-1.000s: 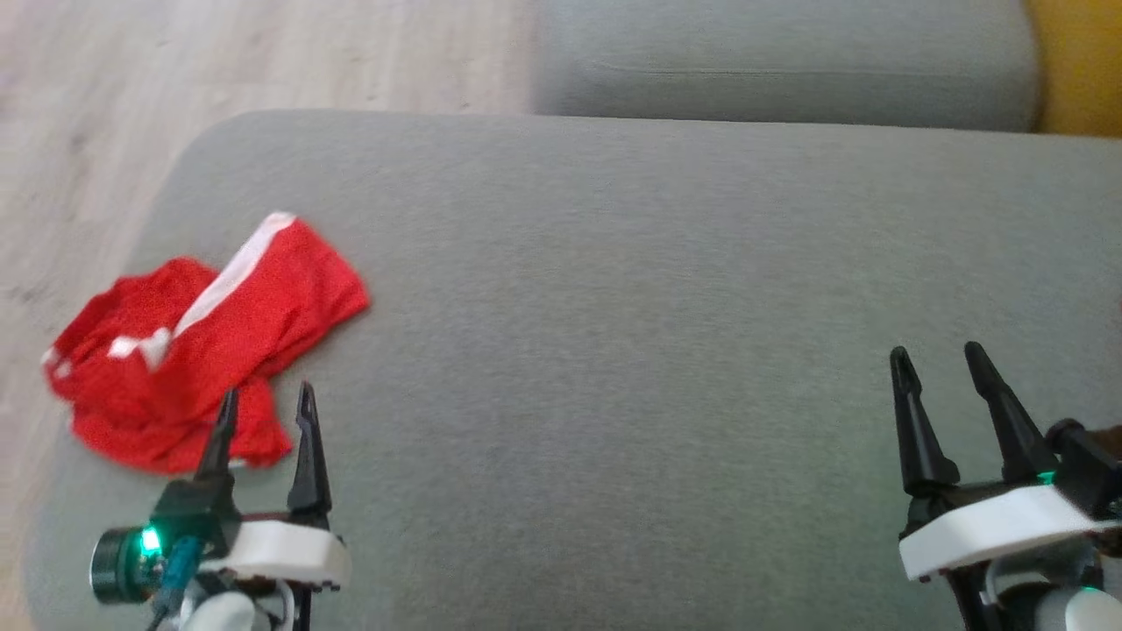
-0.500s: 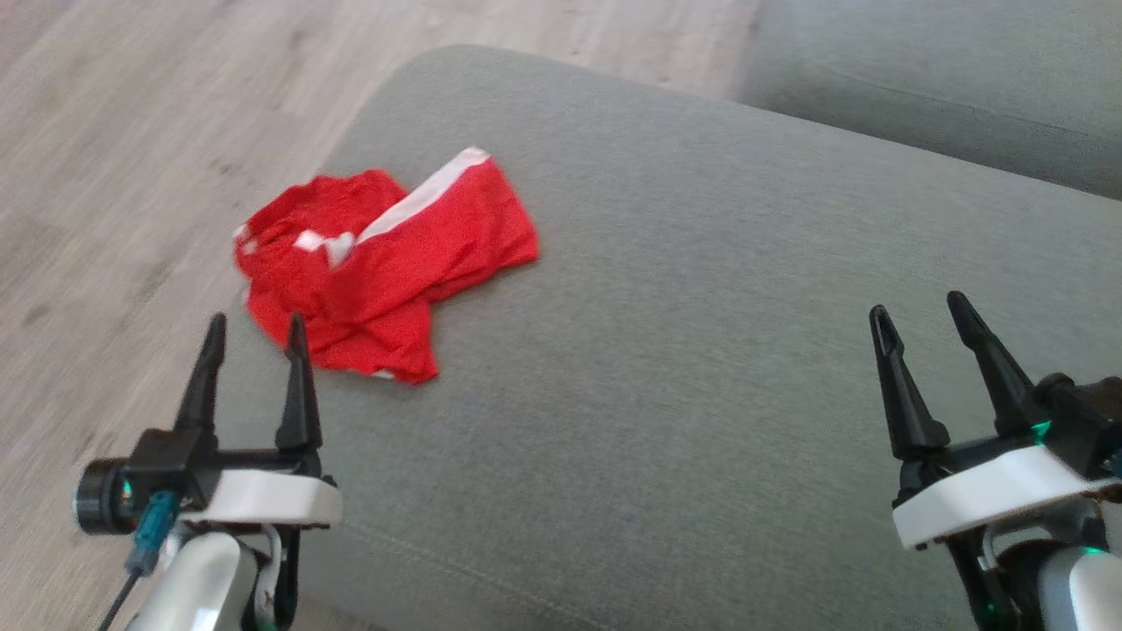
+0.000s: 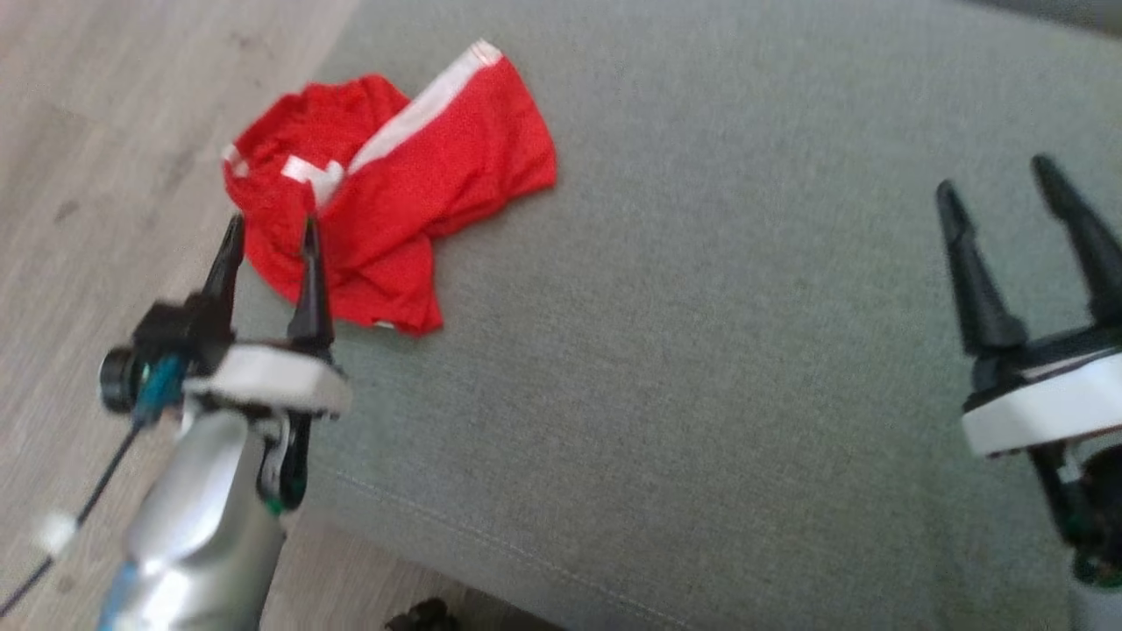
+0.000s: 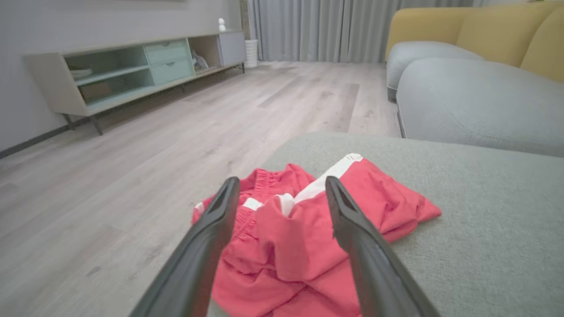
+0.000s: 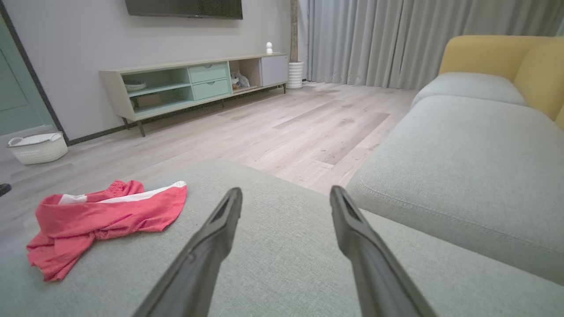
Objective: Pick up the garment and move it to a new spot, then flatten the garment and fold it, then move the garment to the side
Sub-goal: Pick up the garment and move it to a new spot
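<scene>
One red garment (image 3: 412,184) lies crumpled; left claw (image 3: 272,221) and right claw (image 3: 994,175) gape.

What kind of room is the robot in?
Probably a living room: there's a grey sofa, a TV above a long low cabinet, and curtains.

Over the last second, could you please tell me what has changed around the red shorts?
The head camera swung toward the red shorts, and the left hand reached forward, its open fingers now over their left edge; nothing gripped. The shorts lie crumpled as before on the grey cushion; the right hand stays open.
</scene>
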You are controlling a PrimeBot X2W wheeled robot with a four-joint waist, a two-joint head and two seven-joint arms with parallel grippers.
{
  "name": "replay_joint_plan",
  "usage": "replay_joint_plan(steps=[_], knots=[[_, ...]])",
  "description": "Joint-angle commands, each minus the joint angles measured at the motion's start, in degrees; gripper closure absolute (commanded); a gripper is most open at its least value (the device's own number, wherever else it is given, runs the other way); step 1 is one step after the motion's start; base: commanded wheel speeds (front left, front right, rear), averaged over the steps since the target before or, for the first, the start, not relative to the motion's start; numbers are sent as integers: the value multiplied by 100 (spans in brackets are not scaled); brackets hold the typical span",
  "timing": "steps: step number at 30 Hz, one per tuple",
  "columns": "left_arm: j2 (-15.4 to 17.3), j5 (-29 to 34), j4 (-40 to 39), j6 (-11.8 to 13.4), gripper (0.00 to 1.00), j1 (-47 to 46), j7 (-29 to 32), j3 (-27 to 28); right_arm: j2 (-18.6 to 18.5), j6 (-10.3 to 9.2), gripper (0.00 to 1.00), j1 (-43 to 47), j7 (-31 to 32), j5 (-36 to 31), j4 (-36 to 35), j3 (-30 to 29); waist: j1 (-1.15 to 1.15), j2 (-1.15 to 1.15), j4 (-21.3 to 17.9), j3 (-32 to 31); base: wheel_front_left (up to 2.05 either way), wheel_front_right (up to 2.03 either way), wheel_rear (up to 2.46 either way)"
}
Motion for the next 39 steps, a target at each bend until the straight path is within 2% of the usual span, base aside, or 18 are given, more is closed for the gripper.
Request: replay_joint_plan(steps=[1,6,13,14,15,16,21,27,32,39], knots=[[119,-46,53,-58,0,-311,-45,194,-98,-4,0,-175,54,-50,-280,76,-2,0,-153,511,0,0,0],[-100,-212,1548,-541,0,-1239,223,58,-227,-4,0,-316,234,-15,-488,-66,-2,0,-332,981,0,0,0],[-205,-472,3159,-862,0,-2045,715,41,-239,-4,0,-356,247,28,-540,-167,-2,0,-534,1166,0,0,0],[-215,-495,3329,-880,13,-2107,845,27,-230,-4,0,-352,235,33,-529,-174,-2,0,-553,1152,0,0,0],[-216,-515,3453,-896,69,-2166,913,20,-219,-4,0,-349,217,35,-516,-189,-2,0,-566,1131,0,0,0],[-210,-527,3562,-910,100,-2212,967,10,-208,-4,0,-346,194,36,-494,-199,-2,0,-577,1096,0,0,0],[-28,-470,3650,-937,100,-2325,295,-7,-117,-4,0,-338,-44,62,-351,-165,-2,0,-631,772,0,0,0],[311,-328,3261,-668,100,-2233,-42,115,93,-4,0,-244,-369,86,-41,-107,-2,0,-739,46,0,0,0],[595,-60,2059,-428,100,-1775,-52,320,322,-4,0,-62,-589,91,194,-16,-2,0,-950,-600,0,0,0],[696,197,291,-41,100,-713,-53,410,513,-4,0,143,-802,143,470,168,-2,0,-1575,-1163,0,0,0]])
